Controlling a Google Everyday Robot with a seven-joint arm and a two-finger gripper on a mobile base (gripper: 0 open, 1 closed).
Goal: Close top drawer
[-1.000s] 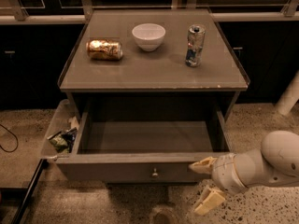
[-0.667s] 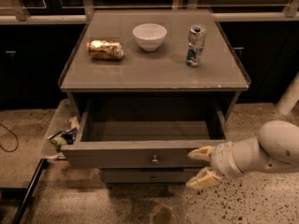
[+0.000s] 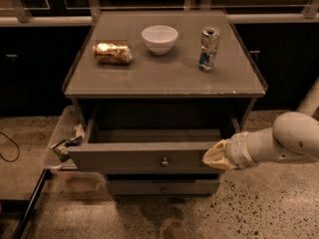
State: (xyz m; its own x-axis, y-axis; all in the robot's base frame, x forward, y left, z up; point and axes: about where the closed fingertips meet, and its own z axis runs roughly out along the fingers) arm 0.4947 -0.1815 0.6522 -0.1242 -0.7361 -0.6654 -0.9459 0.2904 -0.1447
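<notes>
Wide grey wooden top drawer [image 3: 124,157], lower centre of frame, now sits further into the grey cabinet [image 3: 164,76] than a second ago, yet remains partly open. Cream gripper [image 3: 215,156] presses against the right end of the drawer front; it is nearly closed. Closing judged roughly half complete.

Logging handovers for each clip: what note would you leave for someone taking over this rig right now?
End effector: against the front of the top drawer, at its right end, apparently pressing on it.
The top drawer: partly open, its inside in view.
Done: contact made on the front.
Left: push straight in until the front lines up with the lower drawer, then back off.
</notes>
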